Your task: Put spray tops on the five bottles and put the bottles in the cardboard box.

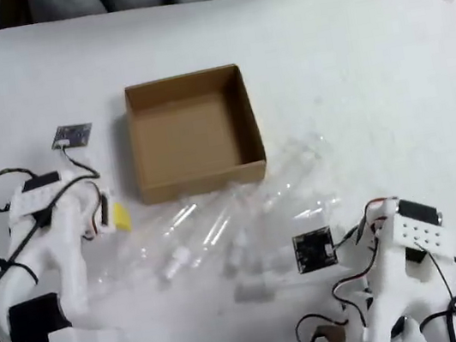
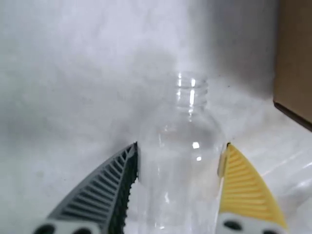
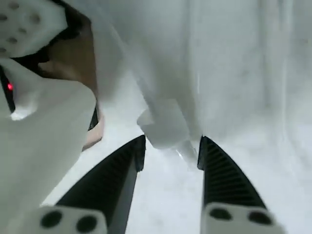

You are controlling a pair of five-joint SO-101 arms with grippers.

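Nearest to us is the left gripper, its grey and yellow fingers pressed against the two sides of a clear bottle. We judge it clamped on that bottle, whose threaded neck points away from the claw and carries no spray top. Just past the bottle, a corner of the cardboard box comes into view. The right gripper holds its black fingers apart, with a white spray top lying on the table between their tips. It is bracketed rather than gripped, as far as we can tell. From the high view, we judge that the task has barely started. The cardboard box holds nothing, and no bottle that we can make out has a top on it. The other bottles lie jumbled just in front of the box, too transparent and overlapped for us to count. Loose white tops are scattered near them. All five cappings and all five placements are left to do. The crowded heap between the two arms, their trailing cables, and a small circuit board on the right arm over the tops look the likeliest hindrances.
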